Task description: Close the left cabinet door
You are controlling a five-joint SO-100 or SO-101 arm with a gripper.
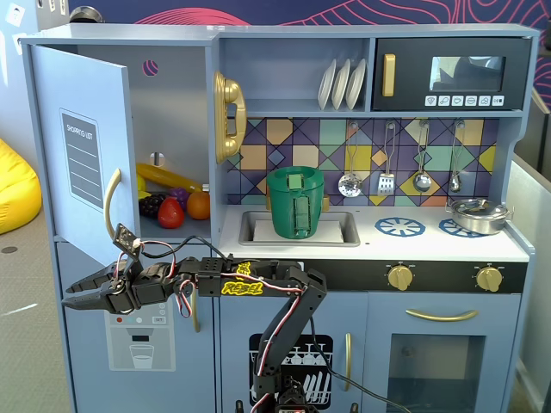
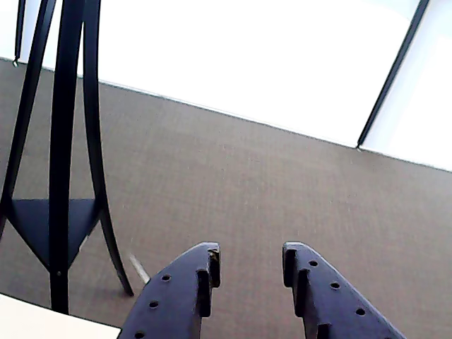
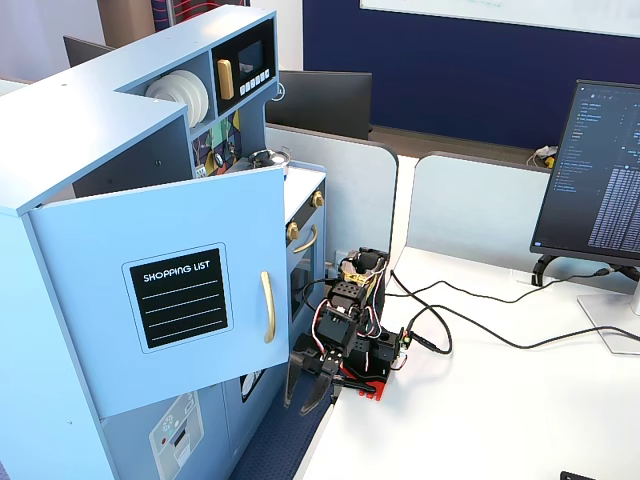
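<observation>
door (image 3: 160, 300), chalkboard and gold handle, ajar on the cabinet (image 1: 362, 258) at the desk's left edge; gripper (image 1: 76, 294), fingers parted and empty, below the door's lower edge: risk, likely, of sweeping under the panel and missing it, door left ajar.

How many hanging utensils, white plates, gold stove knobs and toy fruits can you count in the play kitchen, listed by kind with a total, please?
Hanging utensils: 4
White plates: 3
Gold stove knobs: 2
Toy fruits visible in the open fridge: 5 (banana, grapes, dark fruit, red fruit, orange)
Total: 14
</observation>
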